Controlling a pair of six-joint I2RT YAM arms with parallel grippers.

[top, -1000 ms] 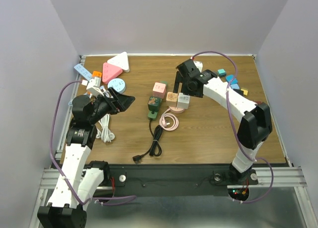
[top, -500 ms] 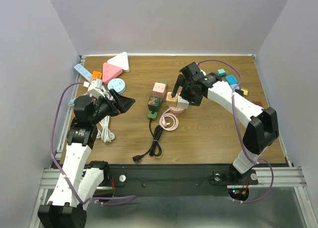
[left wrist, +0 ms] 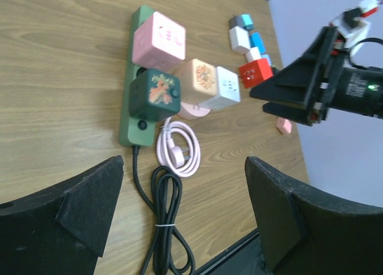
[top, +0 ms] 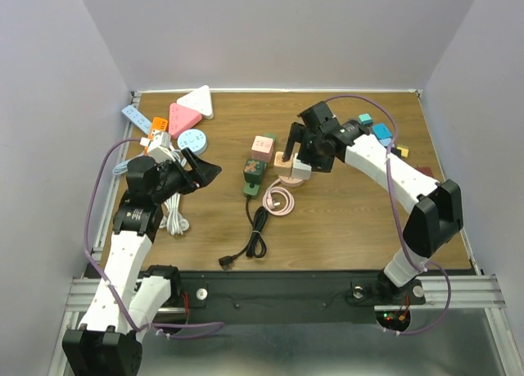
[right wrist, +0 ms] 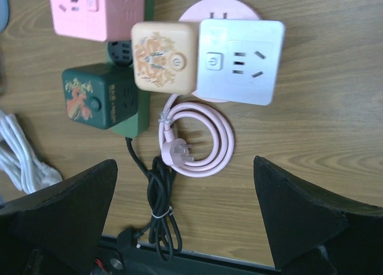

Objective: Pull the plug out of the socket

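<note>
Open desk point(top: 352, 212) left of green power strip point(left wrist: 128, 104). Wide open, empty: right end effector point(top: 296, 151) just right of it, left end effector point(top: 203, 168) well left. Dark green cube plug point(left wrist: 154, 94) atop its near end.

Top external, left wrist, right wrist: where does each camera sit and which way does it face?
Top external: above, behind the bases, looking down on the table; left arm and right arm show.
Left wrist: at left, looking across at the green power strip; own left fingers below, the right arm beyond.
Right wrist: looking down on the white cube socket; own right fingers below.
Both wrists share the pink cable.
</note>
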